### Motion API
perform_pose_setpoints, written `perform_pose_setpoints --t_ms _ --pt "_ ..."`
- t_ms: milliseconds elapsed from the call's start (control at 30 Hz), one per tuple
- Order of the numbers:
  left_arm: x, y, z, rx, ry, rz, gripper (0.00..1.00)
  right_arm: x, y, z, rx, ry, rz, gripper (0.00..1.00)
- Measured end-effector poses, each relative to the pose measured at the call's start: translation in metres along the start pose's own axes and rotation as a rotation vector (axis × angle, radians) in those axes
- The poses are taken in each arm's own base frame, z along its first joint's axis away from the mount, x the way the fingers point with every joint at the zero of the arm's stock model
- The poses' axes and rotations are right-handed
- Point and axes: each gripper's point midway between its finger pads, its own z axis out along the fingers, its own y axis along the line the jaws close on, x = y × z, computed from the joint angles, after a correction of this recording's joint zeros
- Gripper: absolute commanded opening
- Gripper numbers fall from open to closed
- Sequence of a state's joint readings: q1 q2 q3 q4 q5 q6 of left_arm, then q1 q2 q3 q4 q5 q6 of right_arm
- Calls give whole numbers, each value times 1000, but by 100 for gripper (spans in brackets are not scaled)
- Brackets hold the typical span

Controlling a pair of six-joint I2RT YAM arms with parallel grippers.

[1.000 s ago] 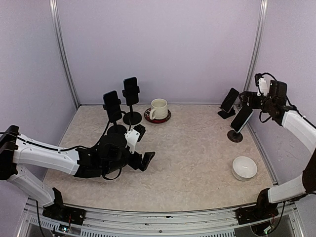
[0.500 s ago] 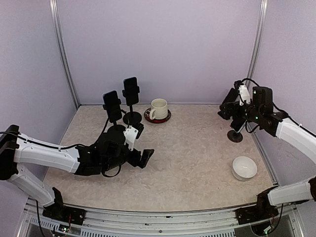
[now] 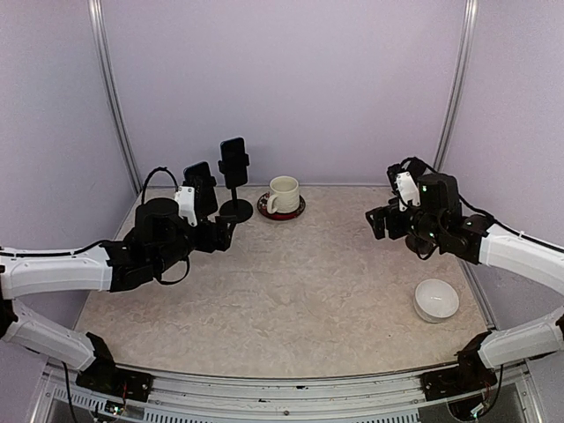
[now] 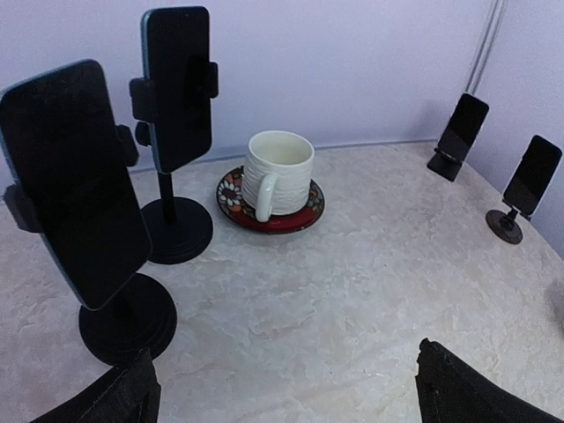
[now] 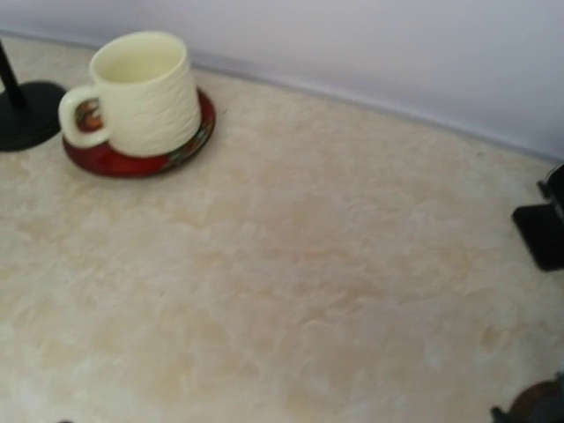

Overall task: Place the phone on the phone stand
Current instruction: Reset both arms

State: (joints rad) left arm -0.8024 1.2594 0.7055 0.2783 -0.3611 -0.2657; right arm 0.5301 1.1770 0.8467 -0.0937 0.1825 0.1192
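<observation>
Saw left gripper [image 3: 224, 233] and right gripper [image 3: 381, 222] gaping, empty. The phones [image 4: 75, 176] sat in stands [image 4: 128, 319] near desk [image 4: 352, 291] back corners. Likely stiff, slick, fragile; I'd pinch long edges.

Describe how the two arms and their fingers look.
The left arm and right arm have white tubular links with black joints and wrists. A black cable loops above each wrist, beside a white block. The fingers are black and blocky.
</observation>
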Motion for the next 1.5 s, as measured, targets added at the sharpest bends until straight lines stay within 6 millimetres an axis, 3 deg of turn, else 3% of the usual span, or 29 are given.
perform_pose_setpoints --t_ms 133,267,533,767,933,1067,1333,1500 --pt "-20 13 -14 -42 -48 -44 99 21 4 -3 -3 29 12 100" --pt "-36 26 -30 -94 -91 -81 99 36 1 -22 -15 17 35 100" --pt "-43 43 -50 -154 -94 -86 99 -5 -1 -74 -69 -170 107 100" --pt "-73 59 -92 -158 -203 -65 99 11 -3 -72 -59 -127 124 100" --pt "-62 80 -104 -199 -211 -47 99 36 -4 -70 -50 -78 118 100" --pt "-45 92 -102 -217 -162 -33 99 40 -5 -79 -57 -99 119 100" --pt "-42 96 -107 -209 -157 -32 99 49 -8 -90 -60 -136 119 100" --pt "-31 98 -106 -213 -112 -9 99 64 -12 -96 -53 -151 122 100"
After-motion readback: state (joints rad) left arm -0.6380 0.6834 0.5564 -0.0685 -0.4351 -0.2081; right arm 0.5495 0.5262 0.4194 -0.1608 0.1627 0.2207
